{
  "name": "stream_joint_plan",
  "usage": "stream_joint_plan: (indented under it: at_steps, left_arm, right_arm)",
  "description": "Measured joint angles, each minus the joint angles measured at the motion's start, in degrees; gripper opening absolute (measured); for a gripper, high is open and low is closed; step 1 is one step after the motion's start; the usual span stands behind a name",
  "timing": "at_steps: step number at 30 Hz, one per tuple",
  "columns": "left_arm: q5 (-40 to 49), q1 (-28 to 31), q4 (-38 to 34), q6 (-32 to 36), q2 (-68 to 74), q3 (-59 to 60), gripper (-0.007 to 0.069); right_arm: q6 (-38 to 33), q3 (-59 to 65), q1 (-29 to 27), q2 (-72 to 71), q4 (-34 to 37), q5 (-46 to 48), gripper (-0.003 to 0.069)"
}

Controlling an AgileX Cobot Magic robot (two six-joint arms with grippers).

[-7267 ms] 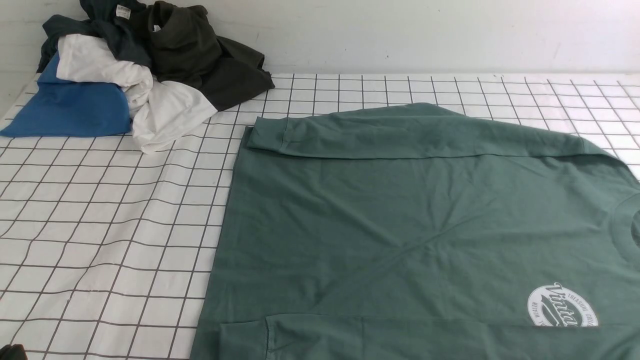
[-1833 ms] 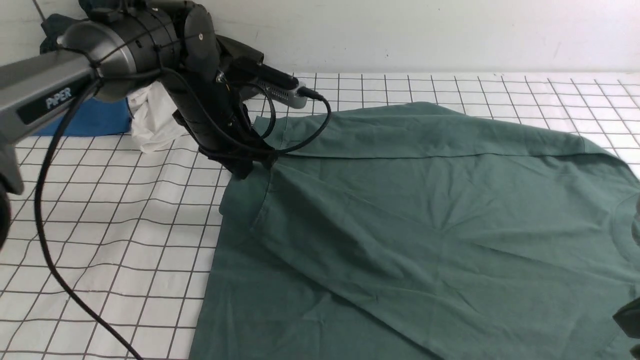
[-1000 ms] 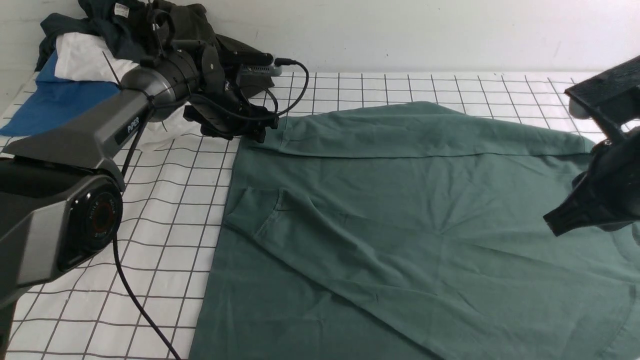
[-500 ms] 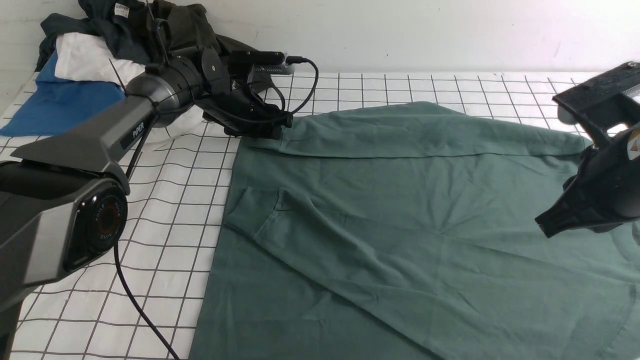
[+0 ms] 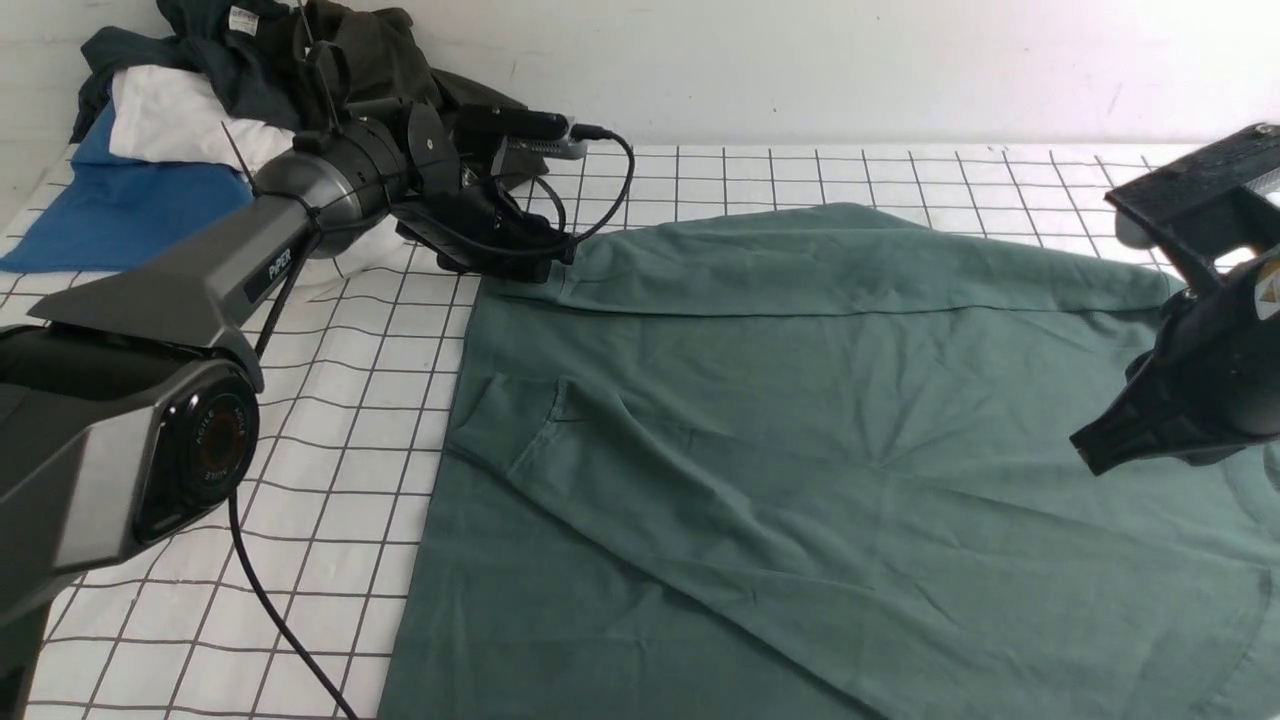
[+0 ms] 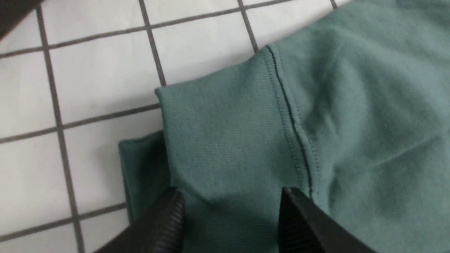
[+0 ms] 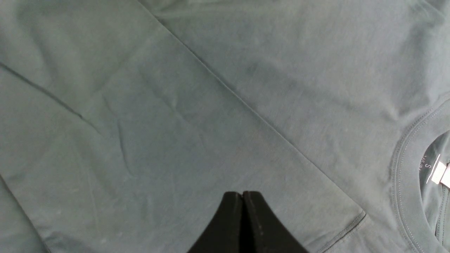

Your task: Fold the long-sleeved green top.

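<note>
Left gripper (image 6: 232, 200) apart astride cuff edge (image 6: 163, 116) of green long-sleeved top (image 5: 850, 430); right gripper (image 7: 242, 196) together above it.

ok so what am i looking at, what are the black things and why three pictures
Those black things are a robot's two arms, each ending in a gripper. The wide picture comes from a camera between the arms; the other two come from wrist cameras. On the gridded table lies a green top, with a pile of clothes in the far left corner. The left gripper is open, its jaws either side of a sleeve cuff. The right gripper is shut and empty, over the top near its collar.
</note>
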Motion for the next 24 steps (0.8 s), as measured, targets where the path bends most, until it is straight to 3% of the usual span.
stream_joint_plan:
  at_steps: [9,16,24]
  left_arm:
    - [0.0,0.0,0.6,-1.3,0.5,0.0,0.0487]
    - [0.9,0.0,0.6,-1.4,0.5,-0.2,0.048]
    - [2.5,0.0,0.8,-1.4,0.4,-0.7,0.0145]
  right_arm:
    - [0.0,0.0,0.0,0.0,0.0,0.0,-0.0014]
    - [0.0,0.0,0.0,0.0,0.0,0.0,-0.0014]
    - [0.0,0.0,0.0,0.0,0.0,-0.1,-0.0014]
